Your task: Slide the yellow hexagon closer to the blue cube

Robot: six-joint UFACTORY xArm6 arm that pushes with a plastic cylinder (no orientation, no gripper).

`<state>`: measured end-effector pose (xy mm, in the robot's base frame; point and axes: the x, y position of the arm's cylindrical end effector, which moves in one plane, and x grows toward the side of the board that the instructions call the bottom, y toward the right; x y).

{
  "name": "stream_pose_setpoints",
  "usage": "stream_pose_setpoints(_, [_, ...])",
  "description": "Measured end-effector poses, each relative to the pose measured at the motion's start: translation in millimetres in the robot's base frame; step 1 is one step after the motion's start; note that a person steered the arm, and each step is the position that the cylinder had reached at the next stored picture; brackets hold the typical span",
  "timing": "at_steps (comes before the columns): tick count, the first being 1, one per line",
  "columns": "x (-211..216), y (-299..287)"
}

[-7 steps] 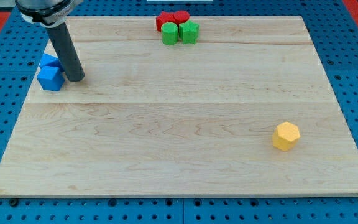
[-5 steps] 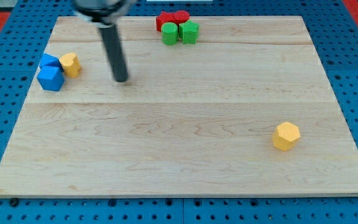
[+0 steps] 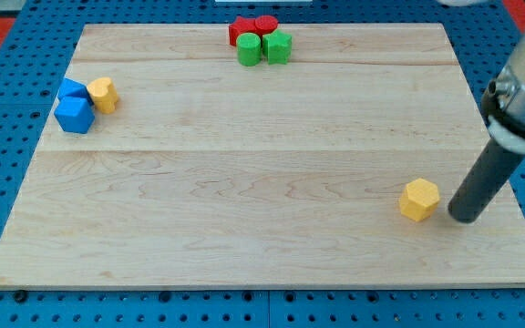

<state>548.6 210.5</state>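
Note:
A yellow hexagon (image 3: 420, 199) lies near the board's lower right. My tip (image 3: 464, 219) rests on the board just to the right of it, a small gap apart. At the view's left, a blue cube (image 3: 75, 115) sits with a second blue block (image 3: 72, 89) just behind it. A second yellow block (image 3: 103, 94) touches the blue blocks on their right side.
Two red blocks (image 3: 252, 25) and two green blocks (image 3: 264, 47) cluster at the top middle of the wooden board (image 3: 262, 155). The board lies on a blue pegboard. The arm's body enters from the view's upper right.
My rod has swept from the blue blocks at the left across the board to the right of the lower-right yellow hexagon. The yellow block by the blue ones came into sight. No block moved.

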Motion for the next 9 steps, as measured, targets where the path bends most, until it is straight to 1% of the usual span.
stream_pose_setpoints(1, [-14, -28])
stream_pose_setpoints(2, [-44, -47])
stream_pose_setpoints(3, [-70, -107])
stream_pose_setpoints(4, [-80, -183])
stream_pose_setpoints(5, [-112, -212])
stream_pose_setpoints(6, [-112, -183])
stream_pose_setpoints(7, [-119, -178])
stream_pose_setpoints(8, [-141, -178])
stream_pose_setpoints(9, [-150, -207])
